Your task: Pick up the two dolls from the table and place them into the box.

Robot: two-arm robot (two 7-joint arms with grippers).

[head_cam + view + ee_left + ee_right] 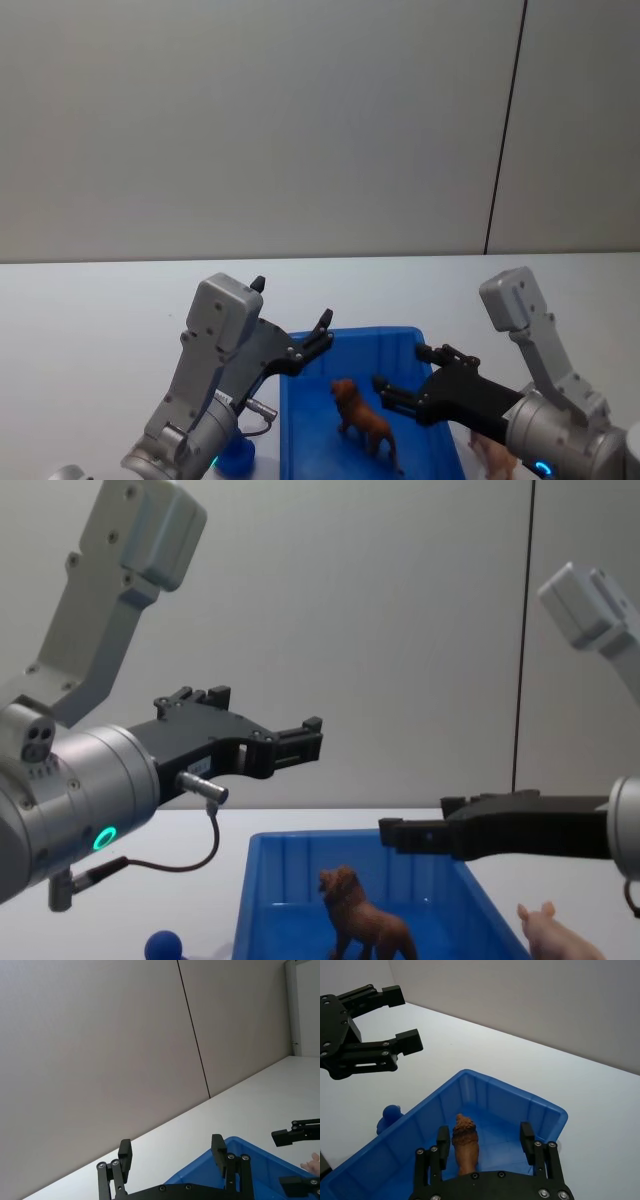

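Head view: a blue box [400, 333] is seen on a white counter [100, 300], with a brown lion [362, 420] standing inside it. A pink pig [495, 455] is seen on the counter, just outside the box's right wall, under the right arm. The left tool [291, 301] is held spread and empty over the box's left rim. The right tool [400, 367] is held spread and empty over the box, near the lion.

Left wrist view: nothing is held between the left tool's parted fingers [125, 1152].

Right wrist view: the lion is framed below the right tool's parted fingers [526, 1135]. A small blue figure [390, 1112] is seen outside the box.

Chest view: both tools are held above the box's rim.

The pig is judged the remaining job. Because it sits so close to the wall, a finger could be caught on the rim, or the pig could be tipped over.

No brand, label or writing can be read.
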